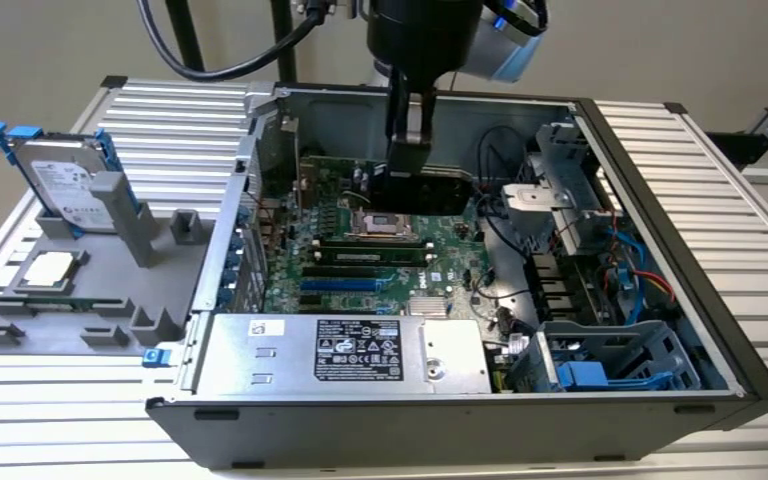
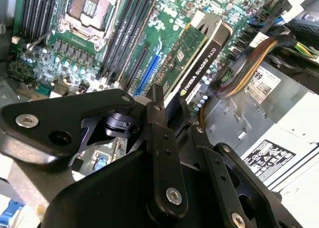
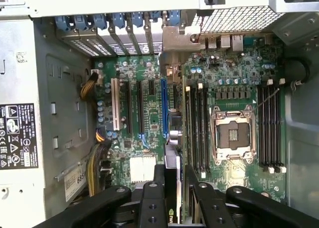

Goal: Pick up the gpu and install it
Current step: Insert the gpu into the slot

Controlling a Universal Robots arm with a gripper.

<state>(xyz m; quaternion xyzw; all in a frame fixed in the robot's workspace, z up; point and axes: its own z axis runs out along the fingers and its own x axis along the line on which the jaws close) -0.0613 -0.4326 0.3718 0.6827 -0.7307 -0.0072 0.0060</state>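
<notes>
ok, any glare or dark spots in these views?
Exterior view: ribbed table washes out bright, motherboard sits in shade. Second wrist view: gripper is near-black, the gpu it grips well lit, power supply pale. First wrist view: case rim blown out.

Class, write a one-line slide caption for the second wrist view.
End effector gripping the gpu over the green motherboard.

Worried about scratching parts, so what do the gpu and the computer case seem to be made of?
The gpu, clamped in the tool: green circuit board with a matte black cover, probably plastic. The computer case: dull grey sheet metal, judging by thin folded edges and punched vents.
</notes>
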